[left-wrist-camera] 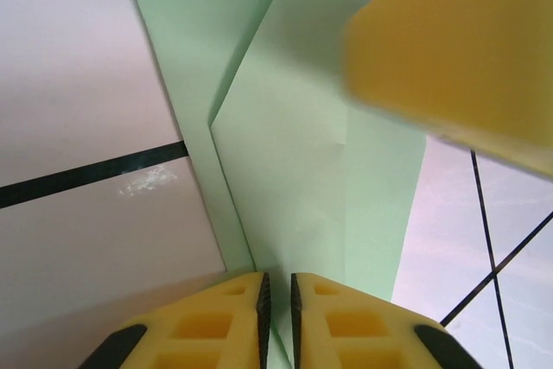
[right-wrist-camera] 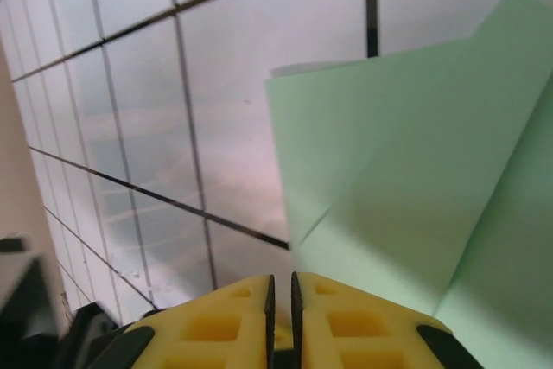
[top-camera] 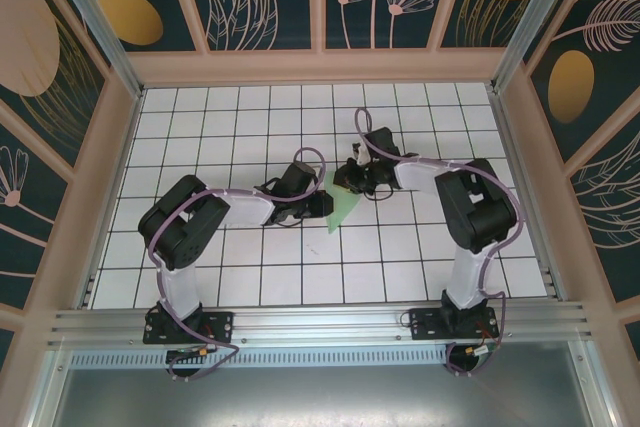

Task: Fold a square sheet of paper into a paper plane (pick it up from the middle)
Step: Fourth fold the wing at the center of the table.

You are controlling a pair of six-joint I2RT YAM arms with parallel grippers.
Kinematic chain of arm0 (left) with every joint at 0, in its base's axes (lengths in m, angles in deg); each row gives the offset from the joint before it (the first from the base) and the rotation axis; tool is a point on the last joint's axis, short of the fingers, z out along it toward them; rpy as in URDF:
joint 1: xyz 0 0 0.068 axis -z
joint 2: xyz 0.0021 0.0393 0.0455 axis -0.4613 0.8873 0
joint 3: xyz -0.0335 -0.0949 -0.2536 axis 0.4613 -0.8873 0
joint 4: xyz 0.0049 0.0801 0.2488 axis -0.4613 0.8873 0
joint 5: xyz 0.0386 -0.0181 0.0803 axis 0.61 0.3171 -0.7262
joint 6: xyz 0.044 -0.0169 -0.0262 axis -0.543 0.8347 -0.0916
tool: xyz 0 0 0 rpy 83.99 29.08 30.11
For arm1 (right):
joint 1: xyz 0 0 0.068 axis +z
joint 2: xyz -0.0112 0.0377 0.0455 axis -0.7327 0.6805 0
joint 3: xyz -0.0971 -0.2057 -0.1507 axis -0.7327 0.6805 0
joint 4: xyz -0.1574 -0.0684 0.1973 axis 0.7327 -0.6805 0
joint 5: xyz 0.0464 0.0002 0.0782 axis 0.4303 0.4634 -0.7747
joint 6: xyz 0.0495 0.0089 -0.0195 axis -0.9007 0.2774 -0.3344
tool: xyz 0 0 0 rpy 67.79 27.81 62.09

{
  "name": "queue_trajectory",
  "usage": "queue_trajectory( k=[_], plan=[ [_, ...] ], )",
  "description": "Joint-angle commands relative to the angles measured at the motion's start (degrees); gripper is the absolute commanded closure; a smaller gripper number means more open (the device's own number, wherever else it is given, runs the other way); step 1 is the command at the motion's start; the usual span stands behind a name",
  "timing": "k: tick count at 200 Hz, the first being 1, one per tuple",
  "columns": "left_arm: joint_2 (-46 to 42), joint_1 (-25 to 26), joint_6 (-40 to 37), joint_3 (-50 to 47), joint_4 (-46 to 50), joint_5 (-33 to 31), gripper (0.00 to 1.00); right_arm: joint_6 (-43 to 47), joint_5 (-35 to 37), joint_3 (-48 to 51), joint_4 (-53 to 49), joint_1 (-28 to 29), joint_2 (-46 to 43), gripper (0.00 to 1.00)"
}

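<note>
- Here, your left gripper (left-wrist-camera: 277, 278) has its yellow fingers drawn almost together, with a thin dark slit between them. In the left wrist view a crease of the square sheet of paper (left-wrist-camera: 294, 153) runs straight down into that slit, but it is not pinched there yet.
- Your right gripper (right-wrist-camera: 282, 278) also shows a narrow slit between its fingers. The pale green paper passes just beside and beneath its right-hand finger. You cannot tell from this view whether any paper sits inside the slit.
- From above, the two grippers face each other near the middle of the white gridded table (top-camera: 240, 267), with the sheet between them. The left one meets the sheet's left edge and the right one its far end.
- The sheet is already partly folded, with angled flaps overlapping. Its long axis runs away from the left fingertips toward the right arm's finger, which hangs over the far part.
- Both arms are at the paper; the left seems to be about to close on it, so the next crease likely pivots on that pinch.
</note>
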State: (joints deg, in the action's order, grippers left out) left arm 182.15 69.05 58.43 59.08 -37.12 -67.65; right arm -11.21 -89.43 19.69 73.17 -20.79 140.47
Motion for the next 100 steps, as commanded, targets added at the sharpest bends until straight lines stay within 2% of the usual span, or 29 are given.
queue_trajectory(
  k=[1,25,60,100],
  plan=[
    [1.51,0.28,0.76,-1.74,1.03,-1.78,0.83,-0.1,5.34,2.58,-2.56,-0.83,-7.27,0.73],
    [1.43,0.27,0.66,-1.82,1.18,-2.21,0.83,-2.11,6.69,8.76,-0.66,-3.12,-11.16,0.62],
    [1.98,0.27,0.75,-2.39,1.04,-1.97,0.83,-2.74,6.36,12.93,0.83,-4.53,-11.31,0.57],
    [2.07,0.26,0.25,-2.83,1.51,-1.52,0.88,-2.36,4.99,12.57,2.39,-4.62,-8.03,0.55]
  ],
)
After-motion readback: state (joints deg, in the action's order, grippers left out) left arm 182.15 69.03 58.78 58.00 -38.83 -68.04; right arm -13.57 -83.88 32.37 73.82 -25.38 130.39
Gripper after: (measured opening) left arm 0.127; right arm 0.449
